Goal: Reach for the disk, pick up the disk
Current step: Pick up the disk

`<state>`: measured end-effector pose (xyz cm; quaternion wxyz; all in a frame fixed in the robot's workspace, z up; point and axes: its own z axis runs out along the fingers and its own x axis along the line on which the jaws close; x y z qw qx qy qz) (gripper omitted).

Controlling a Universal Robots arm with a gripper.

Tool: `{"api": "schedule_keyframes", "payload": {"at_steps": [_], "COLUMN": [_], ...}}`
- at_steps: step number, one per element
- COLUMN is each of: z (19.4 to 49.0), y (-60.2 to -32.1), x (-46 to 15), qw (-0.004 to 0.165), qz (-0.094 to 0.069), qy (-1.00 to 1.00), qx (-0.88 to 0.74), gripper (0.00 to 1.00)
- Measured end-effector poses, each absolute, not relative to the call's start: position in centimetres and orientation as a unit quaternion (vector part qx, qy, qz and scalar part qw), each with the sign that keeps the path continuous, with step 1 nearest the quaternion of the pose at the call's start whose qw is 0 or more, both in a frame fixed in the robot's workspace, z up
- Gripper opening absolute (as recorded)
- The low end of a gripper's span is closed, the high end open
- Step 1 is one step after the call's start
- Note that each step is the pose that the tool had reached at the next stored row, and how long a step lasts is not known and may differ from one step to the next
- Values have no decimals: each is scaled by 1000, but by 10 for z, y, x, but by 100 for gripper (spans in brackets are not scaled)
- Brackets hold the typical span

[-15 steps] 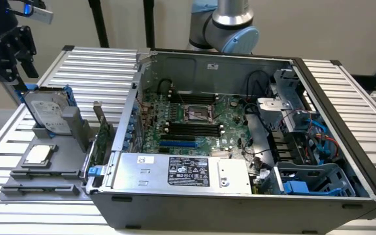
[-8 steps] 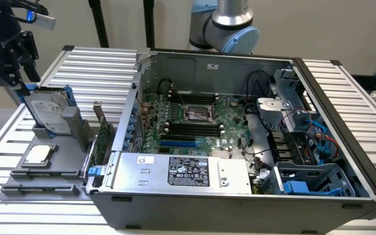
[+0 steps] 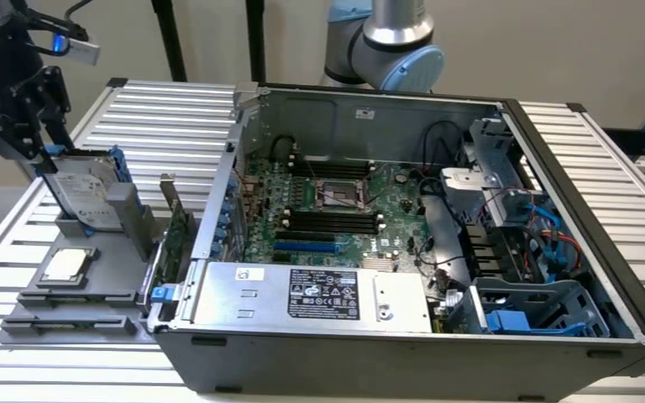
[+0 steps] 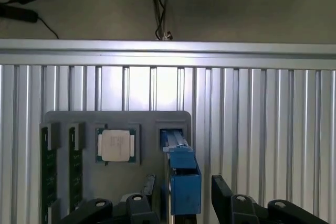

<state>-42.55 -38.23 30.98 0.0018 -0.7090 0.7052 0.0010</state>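
Our gripper (image 4: 184, 186) hung with its 2 fingers (image 4: 220, 190) spread wide, 1 on each side of the disk (image 4: 182, 156). A gap showed at both faces, so we held nothing and touched nothing. From the wrist we looked straight down the disk's edge, where its blue frame (image 4: 185, 174) sat between the fingers.

In the exterior view the gripper (image 3: 34, 134) was at about 10 o'clock of the picture, just above the disk (image 3: 81, 191). The disk stood upright in a slot of the grey holder (image 3: 76, 298). A square chip (image 3: 65, 264) lay flat in the holder at 6 o'clock of the disk. The open case (image 3: 412, 357) filled the ribbed table (image 3: 171, 109) from 3 o'clock of the holder onward.

We judged the reach nearly done and the pick-up not yet begun. A sound grip would call for the fingers to sit lower, square to the 2 flat faces, and to close evenly so the disk lifts out of its slot without tilting.
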Motion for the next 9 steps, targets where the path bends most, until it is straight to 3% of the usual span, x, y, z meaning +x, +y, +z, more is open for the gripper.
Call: {"api": "schedule_keyframes", "payload": {"at_steps": [9], "z": [300], "y": [-382], "x": [-428], "qw": [2], "qz": [1], "qy": [705], "qx": [-709], "gripper": [54]}}
